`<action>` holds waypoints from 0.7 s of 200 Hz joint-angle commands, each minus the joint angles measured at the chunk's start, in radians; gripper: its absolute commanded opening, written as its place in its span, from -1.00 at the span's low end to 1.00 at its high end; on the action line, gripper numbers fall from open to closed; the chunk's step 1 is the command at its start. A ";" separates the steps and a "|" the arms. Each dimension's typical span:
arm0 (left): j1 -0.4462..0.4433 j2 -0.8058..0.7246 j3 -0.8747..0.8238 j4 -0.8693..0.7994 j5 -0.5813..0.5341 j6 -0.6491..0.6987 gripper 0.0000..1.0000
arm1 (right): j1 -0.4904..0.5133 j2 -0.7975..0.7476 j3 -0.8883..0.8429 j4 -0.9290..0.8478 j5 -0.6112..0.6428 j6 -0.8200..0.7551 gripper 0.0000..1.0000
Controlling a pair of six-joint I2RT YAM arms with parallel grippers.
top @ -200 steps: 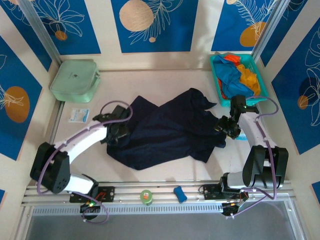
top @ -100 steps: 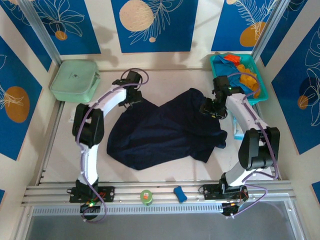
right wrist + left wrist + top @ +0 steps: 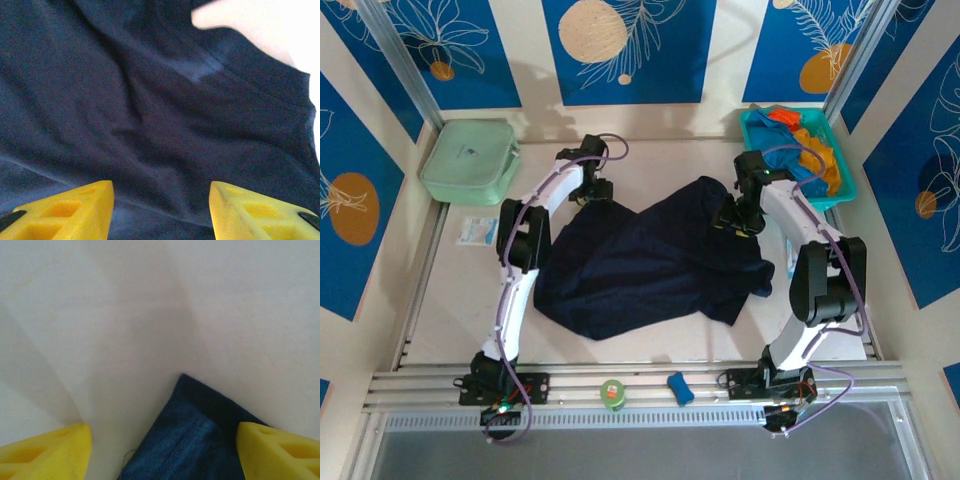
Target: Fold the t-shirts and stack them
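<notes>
Your arms have swung to the far edge of the large dark navy cloth t-shirt (image 3: 640,265) on the table (image 3: 660,165). Left fingers (image 3: 45,450) straddle its corner, right fingers (image 3: 65,210) hover over it, both pairs spread apart, gripping nothing.

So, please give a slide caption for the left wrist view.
Open left gripper over a corner of the navy t-shirt on the white table.

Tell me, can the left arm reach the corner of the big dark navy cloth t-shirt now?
Probably yes: the left gripper stands open over a corner of the dark navy cloth t-shirt, which lies between its yellow fingers on the white table.
</notes>
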 commanded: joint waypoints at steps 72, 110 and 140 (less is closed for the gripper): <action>0.001 -0.032 -0.113 0.000 0.082 -0.006 -1.00 | -0.026 0.439 0.548 0.023 -0.035 -0.113 0.36; 0.001 -0.128 -0.181 0.038 0.071 -0.010 -1.00 | -0.033 0.691 0.885 -0.086 -0.054 -0.156 0.37; 0.001 -0.178 -0.218 0.053 0.053 -0.008 -1.00 | -0.039 0.849 1.123 -0.207 -0.086 -0.165 0.10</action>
